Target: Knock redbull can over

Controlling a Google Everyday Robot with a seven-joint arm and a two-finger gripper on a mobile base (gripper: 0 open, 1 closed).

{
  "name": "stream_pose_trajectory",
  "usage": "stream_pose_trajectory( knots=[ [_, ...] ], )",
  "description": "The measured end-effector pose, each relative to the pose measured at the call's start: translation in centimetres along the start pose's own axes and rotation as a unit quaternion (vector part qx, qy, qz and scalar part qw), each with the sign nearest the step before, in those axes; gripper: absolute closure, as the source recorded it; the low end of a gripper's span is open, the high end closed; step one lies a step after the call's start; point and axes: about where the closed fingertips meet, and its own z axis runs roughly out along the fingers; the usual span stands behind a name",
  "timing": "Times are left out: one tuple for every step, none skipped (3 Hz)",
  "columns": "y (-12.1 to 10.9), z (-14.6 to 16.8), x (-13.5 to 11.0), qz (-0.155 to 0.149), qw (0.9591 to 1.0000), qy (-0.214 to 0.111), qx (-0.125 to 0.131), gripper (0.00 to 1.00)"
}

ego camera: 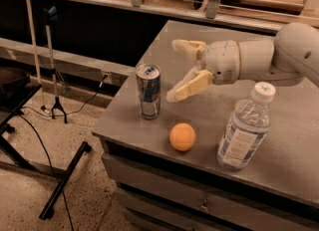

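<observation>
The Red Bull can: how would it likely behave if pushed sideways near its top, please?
The redbull can stands tall and slim on a small base, so it would probably tip rather than slide. Once down, its round body may roll, perhaps off the nearby table edge. The open gripper hovers close beside it, not touching.
</observation>
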Motion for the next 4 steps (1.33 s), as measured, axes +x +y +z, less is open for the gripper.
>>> stream_pose_trajectory(
  knots=[
    [0.8,1.6,-0.1,-0.012,0.9996,0.000,-0.024,0.00],
    [1.6,3.1,-0.3,-0.021,0.9989,0.001,-0.043,0.00],
    [2.4,3.9,0.6,-0.024,0.9969,-0.012,-0.074,0.00],
    [3.0,4.5,0.8,-0.020,0.9959,-0.012,-0.087,0.00]
  ],
)
